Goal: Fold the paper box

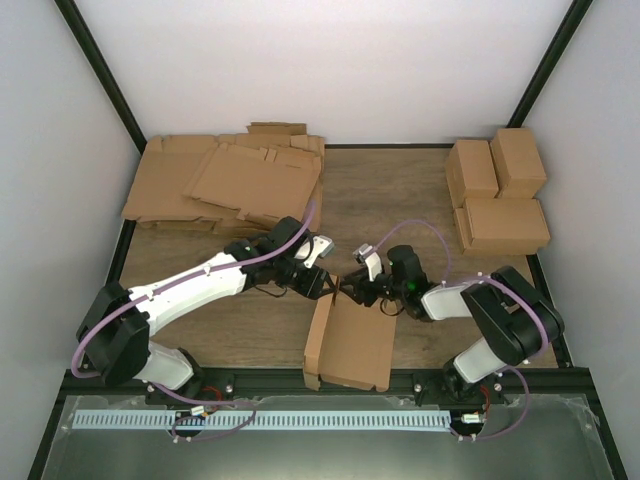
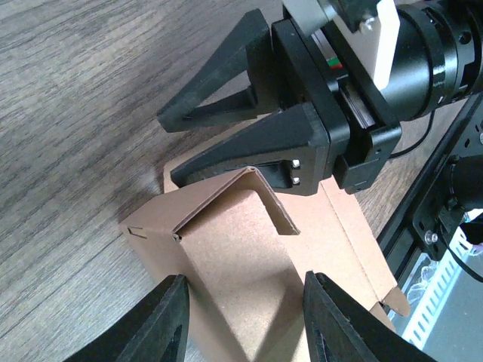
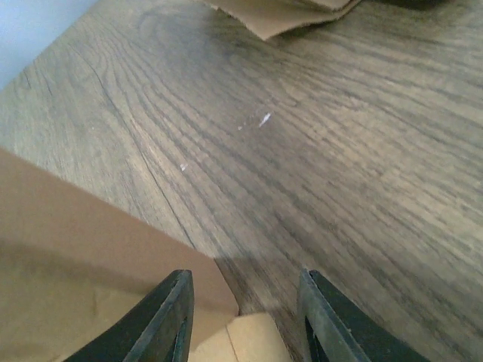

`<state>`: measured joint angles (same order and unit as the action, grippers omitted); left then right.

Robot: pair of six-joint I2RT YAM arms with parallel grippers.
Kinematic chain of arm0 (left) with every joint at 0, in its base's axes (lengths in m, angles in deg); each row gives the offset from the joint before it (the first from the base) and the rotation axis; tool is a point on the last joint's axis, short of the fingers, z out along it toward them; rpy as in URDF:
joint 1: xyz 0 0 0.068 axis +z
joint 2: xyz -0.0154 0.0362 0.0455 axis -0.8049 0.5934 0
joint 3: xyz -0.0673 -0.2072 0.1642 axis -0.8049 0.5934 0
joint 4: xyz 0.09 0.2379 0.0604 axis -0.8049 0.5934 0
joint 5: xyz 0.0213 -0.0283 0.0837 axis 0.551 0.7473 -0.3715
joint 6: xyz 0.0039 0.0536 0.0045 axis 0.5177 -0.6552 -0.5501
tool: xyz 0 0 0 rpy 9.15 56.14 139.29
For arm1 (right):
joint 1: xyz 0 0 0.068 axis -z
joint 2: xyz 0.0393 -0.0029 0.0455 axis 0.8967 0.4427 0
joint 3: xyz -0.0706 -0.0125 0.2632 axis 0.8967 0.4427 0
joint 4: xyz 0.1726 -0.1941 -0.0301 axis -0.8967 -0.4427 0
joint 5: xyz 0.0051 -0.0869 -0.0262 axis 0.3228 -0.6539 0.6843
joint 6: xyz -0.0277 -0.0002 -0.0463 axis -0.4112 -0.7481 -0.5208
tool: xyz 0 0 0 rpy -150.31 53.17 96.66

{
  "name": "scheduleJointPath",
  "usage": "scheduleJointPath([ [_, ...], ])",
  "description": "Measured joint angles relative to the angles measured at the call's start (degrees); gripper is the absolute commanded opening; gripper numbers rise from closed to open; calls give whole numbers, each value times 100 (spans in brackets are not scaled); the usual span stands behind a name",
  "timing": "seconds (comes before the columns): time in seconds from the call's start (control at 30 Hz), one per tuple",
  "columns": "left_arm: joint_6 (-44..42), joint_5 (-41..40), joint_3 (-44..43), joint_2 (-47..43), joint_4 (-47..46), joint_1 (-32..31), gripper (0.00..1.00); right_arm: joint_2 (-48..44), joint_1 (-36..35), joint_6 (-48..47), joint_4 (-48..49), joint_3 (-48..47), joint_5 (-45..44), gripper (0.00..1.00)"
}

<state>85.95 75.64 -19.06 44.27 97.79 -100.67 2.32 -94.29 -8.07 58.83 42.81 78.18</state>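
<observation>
Cardboard sits at the middle of the wooden worktop's [image 1: 400,200] near edge: the small brown oblong paper box [image 1: 355,345], half formed. Its long axis runs from that edge towards the far one, and one side panel is raised along its left. Both pincers meet at its far end. The left gripper [image 2: 245,280] hangs over the raised fold with jaws part spread, a black finger on either side of it; whether they pinch the cardboard I cannot tell. The right gripper [image 2: 170,147] faces it across the same end, jaws spread with nothing between them (its lower finger lies just beside the fold's top corner). So the box stretches from both pincers back towards the arms' bases, and I judge the left nearer the panel that needs turning. Flat brown notched cardboard sheets [image 1: 230,180] lie at the far left corner, well apart.
</observation>
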Motion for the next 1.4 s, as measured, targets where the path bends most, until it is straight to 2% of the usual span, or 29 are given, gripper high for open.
scheduleJointPath([
  [0.3, -9, -2, 44, -44, 9, 0, 44, -63, -13, -323, -22, 105, 68, 41],
  [0.87, -46, 369, 72, -42, 122, 15, 44, -184, -396, -977, 380, 170, 87, 35],
  [1.13, -17, 382, 87, -33, 105, 190, 44, -411, -494, -909, 258, 269, -382, 35],
  [1.4, -22, 444, 262, -203, 81, 361, 44, -684, -579, -872, 227, 387, -400, 36],
])
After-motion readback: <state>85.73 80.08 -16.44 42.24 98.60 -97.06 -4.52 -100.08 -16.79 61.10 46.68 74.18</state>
